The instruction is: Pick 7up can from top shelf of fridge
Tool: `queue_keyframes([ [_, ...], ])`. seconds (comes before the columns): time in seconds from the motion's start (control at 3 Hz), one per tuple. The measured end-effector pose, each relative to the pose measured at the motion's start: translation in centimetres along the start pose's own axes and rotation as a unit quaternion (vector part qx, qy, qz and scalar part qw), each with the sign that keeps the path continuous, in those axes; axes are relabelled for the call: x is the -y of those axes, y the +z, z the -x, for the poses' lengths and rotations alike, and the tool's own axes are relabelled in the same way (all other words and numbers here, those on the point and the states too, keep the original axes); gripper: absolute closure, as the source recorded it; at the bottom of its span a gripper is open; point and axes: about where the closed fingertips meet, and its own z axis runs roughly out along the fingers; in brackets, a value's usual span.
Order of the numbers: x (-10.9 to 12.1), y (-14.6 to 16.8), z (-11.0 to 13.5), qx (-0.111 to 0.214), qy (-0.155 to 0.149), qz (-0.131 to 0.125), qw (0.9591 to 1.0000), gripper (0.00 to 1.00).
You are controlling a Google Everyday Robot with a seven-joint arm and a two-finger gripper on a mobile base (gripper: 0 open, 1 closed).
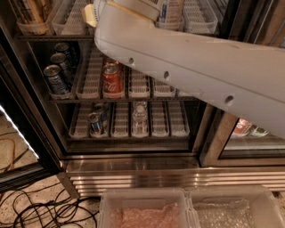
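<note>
Fridge point(133, 176) on speckled floor point(42, 190) | cables point(49, 214) left | tool hidden behind arm point(200, 75), top shelf point(71, 20)

Cannot see the gripper: lost beyond the end of the arm point(187, 67), near the front edge of the top shelf point(67, 20), past the upper cut. Cannot read the label on a pale container point(169, 13), cropped on top. Cannot name the blurred red shape point(242, 127) behind the right-hand glass
</note>
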Motion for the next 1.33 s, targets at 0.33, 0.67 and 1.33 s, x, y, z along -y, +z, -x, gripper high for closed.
queue_keyframes([
  [0.33,0.0,0.6,0.0,0.002,-0.002,-0.001,1.0000,0.14],
  [0.67,0.5,1.6,-0.1,0.000,-0.010,-0.009,0.9999,0.13],
  [1.33,1.4,3.9,0.8,0.014,-0.025,-0.029,0.9992,0.14],
])
